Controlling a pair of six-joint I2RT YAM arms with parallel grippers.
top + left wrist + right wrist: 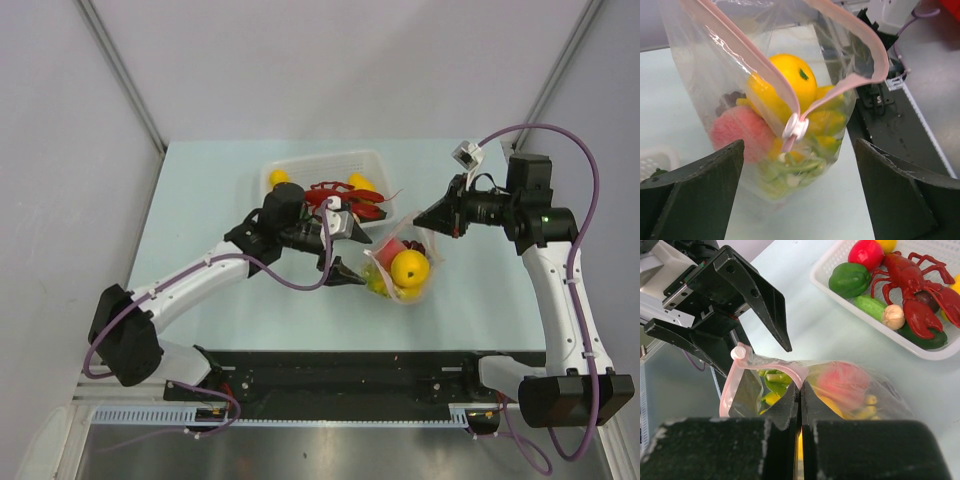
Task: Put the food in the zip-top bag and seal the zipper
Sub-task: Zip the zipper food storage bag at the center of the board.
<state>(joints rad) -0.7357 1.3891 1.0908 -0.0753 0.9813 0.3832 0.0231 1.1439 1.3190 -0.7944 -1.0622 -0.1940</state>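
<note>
The zip-top bag (695, 80) stands on the bench (200, 200), a little right of the middle and on the near side of the white basket (822, 282). It already holds food: a round orange fruit (790, 80), a pink peach (737, 132) and a green-white leafy stalk (790, 167) at the bottom.

The right gripper (800, 390) has its fingers clenched on the upper edge of the bag and pinches the zipper (745, 57). The left gripper (799, 145) is released. Its two fingers stand wide apart, one on each side of the white slider (796, 127), and they do not touch it.

The mouth is open, so I judge that the sealing is the step in hand. To do it well, the left fingers should close squarely on the slider, not on the film, while the right fingers keep the strip tight and straight. Then the slider can be pulled along the strip. The right grip seems to sit in its path — it may need to move to the end.

The bag is thin, clear and crinkly, so it folds easily. The strip is a soft pink band, and the slider is a small hard clip — easy to miss. The fruits are smooth and rounded, and the basket has a fine grid wall.
</note>
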